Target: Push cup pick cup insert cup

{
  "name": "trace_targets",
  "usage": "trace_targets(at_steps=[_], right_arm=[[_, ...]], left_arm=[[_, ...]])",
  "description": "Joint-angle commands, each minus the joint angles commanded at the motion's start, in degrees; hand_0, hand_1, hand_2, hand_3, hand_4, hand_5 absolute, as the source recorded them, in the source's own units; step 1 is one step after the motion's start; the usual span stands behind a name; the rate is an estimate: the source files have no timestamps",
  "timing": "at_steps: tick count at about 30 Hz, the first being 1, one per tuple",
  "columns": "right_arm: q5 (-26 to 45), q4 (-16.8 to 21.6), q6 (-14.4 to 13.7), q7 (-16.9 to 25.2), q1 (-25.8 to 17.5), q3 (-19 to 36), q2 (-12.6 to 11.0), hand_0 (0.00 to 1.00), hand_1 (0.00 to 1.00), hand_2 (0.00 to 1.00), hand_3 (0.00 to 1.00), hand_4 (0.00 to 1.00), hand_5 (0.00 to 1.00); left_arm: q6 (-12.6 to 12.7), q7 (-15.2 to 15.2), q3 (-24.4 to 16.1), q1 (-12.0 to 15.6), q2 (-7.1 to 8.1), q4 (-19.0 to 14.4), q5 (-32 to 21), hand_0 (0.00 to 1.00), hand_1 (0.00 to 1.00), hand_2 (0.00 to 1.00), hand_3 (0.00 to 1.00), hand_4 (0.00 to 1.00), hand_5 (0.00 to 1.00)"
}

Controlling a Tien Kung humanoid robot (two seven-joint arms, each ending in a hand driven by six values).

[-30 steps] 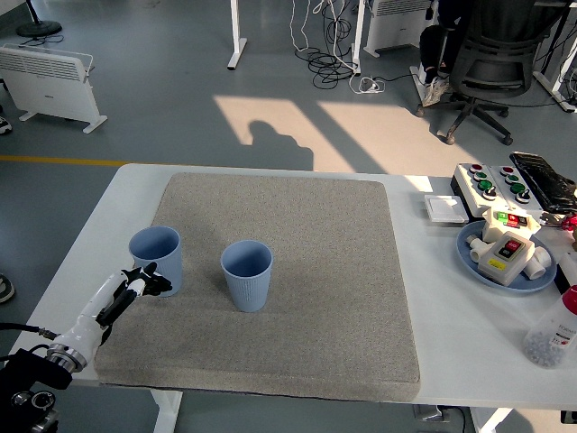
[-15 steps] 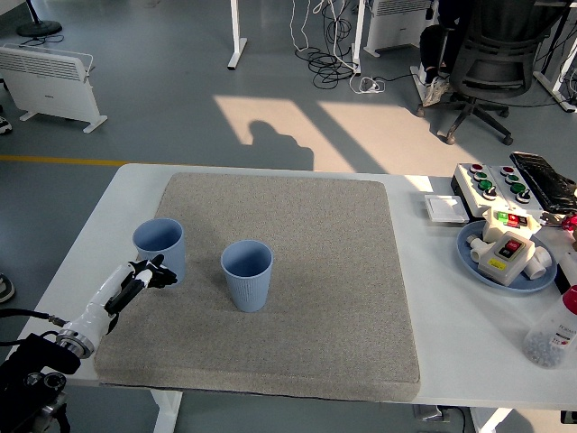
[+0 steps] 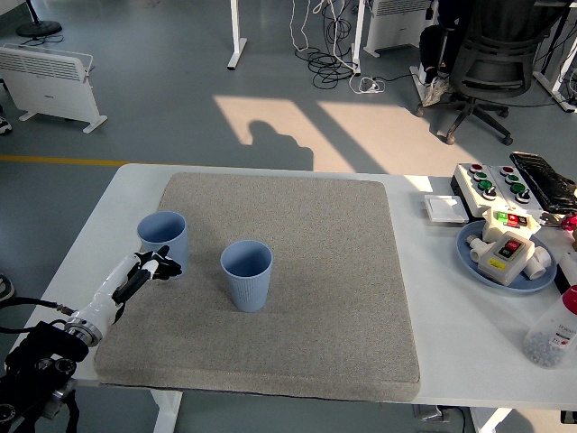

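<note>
Two light blue cups stand upright on the grey mat (image 3: 297,216). The left cup (image 3: 163,236) is near the mat's left edge. The middle cup (image 3: 246,273) stands to its right, a short gap apart. My left hand (image 3: 155,268) reaches in from the lower left and touches the near side of the left cup's base, fingers loosely extended, holding nothing. The right arm is out of view.
At the right, off the mat, stand a button box (image 3: 494,181), a blue plate (image 3: 469,252) holding a switch unit, a white card (image 3: 445,208) and a clear bottle (image 3: 552,335). An office chair (image 3: 491,68) stands beyond the table.
My left hand has moved forward and to the right, pushing the left cup up and slightly right across the mat. The middle cup has not moved.
</note>
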Motion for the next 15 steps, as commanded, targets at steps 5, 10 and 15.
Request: trace_targets(at_steps=[5,10,15], right_arm=[[-0.01,0.03,0.05,0.01,-0.11,-0.08,0.08,0.709,0.635,0.651,0.586,0.121,0.406],[-0.61,0.08,0.14,-0.11,-0.33,0.19,0.15,0.708,0.635,0.651,0.586,0.121,0.406],[-1.16,0.12,0.27,-0.24,-0.65,0.39,0.21,0.708,0.635,0.651,0.587,0.121,0.405]], left_arm=[[0.25,-0.63,2.21,-1.86,-0.35,1.77,-1.99,0.758,0.617,0.535,0.475,0.652,0.998],[0.61,-1.41,3.78,-3.53,-0.81,3.47,-3.94,0.758,0.616,0.534,0.473,0.649,0.998],[1.91,-3.13,6.23,-5.7,-1.47,5.85,-5.73,0.76,0.61,0.524,0.462,0.644,0.998]])
